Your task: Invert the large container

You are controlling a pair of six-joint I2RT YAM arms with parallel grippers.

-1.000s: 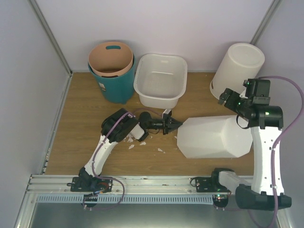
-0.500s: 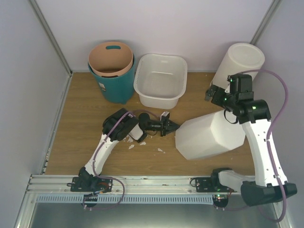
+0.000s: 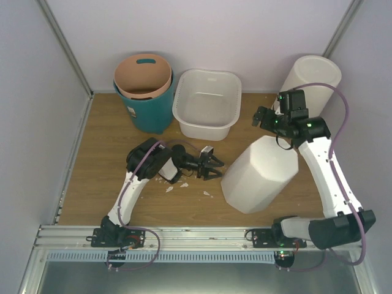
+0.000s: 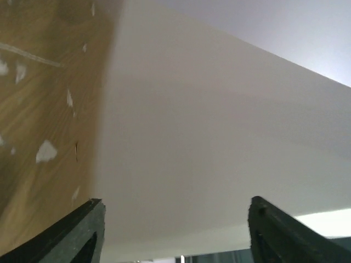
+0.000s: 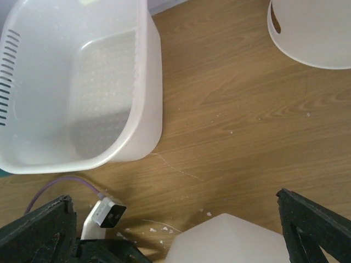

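Note:
A wide white tub with slotted sides stands open side up at the back of the table, and it fills the upper left of the right wrist view (image 5: 71, 82). My right gripper (image 3: 262, 116) hovers open to the right of it with nothing between its fingers (image 5: 174, 196). My left gripper (image 3: 214, 169) is open in front of the tub, its fingers facing the wall of the large container, a white octagonal bin (image 3: 257, 174). In the left wrist view that wall fills the space ahead of the gripper (image 4: 175, 235).
The octagonal bin (image 5: 230, 241) stands tilted at centre right, under my right forearm. A tall round white bin (image 3: 309, 82) sits upside down at the back right. A teal bin (image 3: 144, 92) with a tan inside stands left of the tub. White crumbs (image 3: 174, 185) lie by my left arm.
The octagonal bin has swung from lying on its side to standing tilted. My right arm moved left and towards the back. My left gripper went from shut to open and drew back slightly.

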